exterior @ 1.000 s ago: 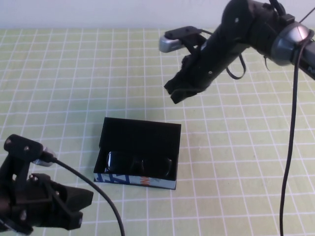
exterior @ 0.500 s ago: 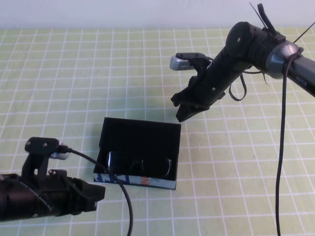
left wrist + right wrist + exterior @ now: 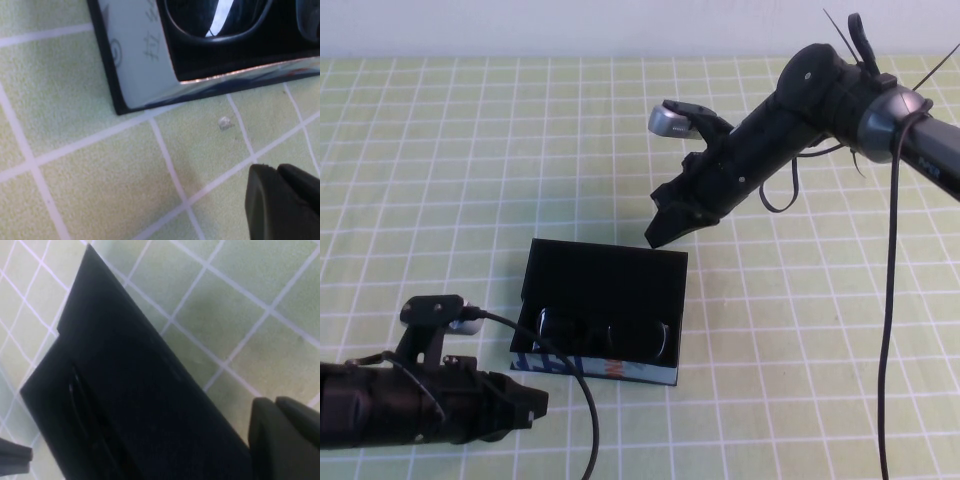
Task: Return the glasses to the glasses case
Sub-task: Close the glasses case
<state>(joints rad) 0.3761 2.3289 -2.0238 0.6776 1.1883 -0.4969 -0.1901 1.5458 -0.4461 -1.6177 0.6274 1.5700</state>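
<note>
Left gripper (image 3: 532,405) low at the near-left corner of the glasses case (image 3: 603,305), fingers pressed together, holding nothing.

The glasses (image 3: 604,338) lie inside the open case, long axis left to right (lenses facing the near wall); the right gripper (image 3: 658,232), fingers together and empty, hangs just above the lid's far-right corner.

One glasses case (image 3: 603,310) is counted, open at the lower centre of the high view, and one pair of glasses (image 3: 604,336) is seen lying inside it. Two grippers are counted: the left gripper (image 3: 535,405) low at the lower left, just beside the case's near left corner with its fingers closed together, and the right gripper (image 3: 660,232) above centre, just past the case's far right corner, likewise pressed together. One green checked table (image 3: 440,180) is seen beneath everything.
</note>
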